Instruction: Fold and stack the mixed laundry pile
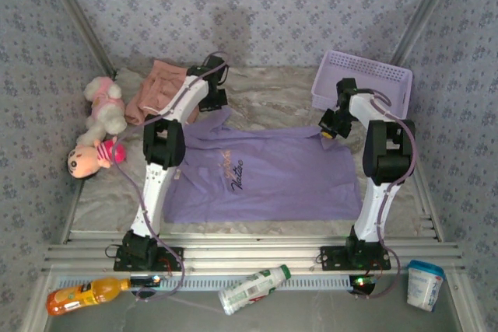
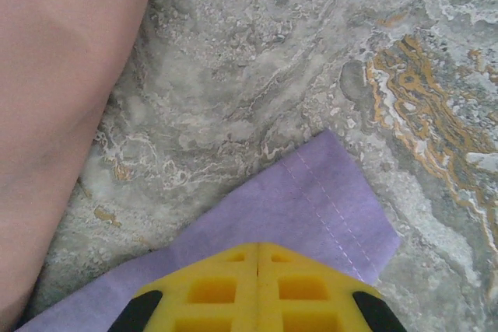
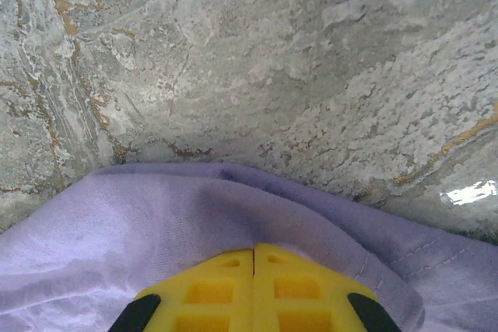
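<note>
The lavender shirt (image 1: pixel 264 172) lies spread flat in the middle of the table, dark lettering facing up. My left gripper (image 1: pixel 216 106) is at its far left sleeve. In the left wrist view the yellow fingers (image 2: pixel 257 246) are pressed together on the sleeve corner (image 2: pixel 311 207). My right gripper (image 1: pixel 327 131) is at the shirt's far right corner. There its shut fingers (image 3: pixel 254 250) pinch bunched lavender cloth (image 3: pixel 156 223). The salmon-pink shorts (image 1: pixel 156 87) lie crumpled at the back left, just to the left of the left gripper, and they fill the left side of the left wrist view (image 2: pixel 54 114).
A lavender mesh basket (image 1: pixel 362 83) stands at the back right, close behind the right arm. Plush toys (image 1: pixel 101 114) and a doll (image 1: pixel 89 159) lie along the left edge. On the near rail are an orange bottle (image 1: pixel 82 295), a white bottle (image 1: pixel 253 289) and a cup (image 1: pixel 426 284).
</note>
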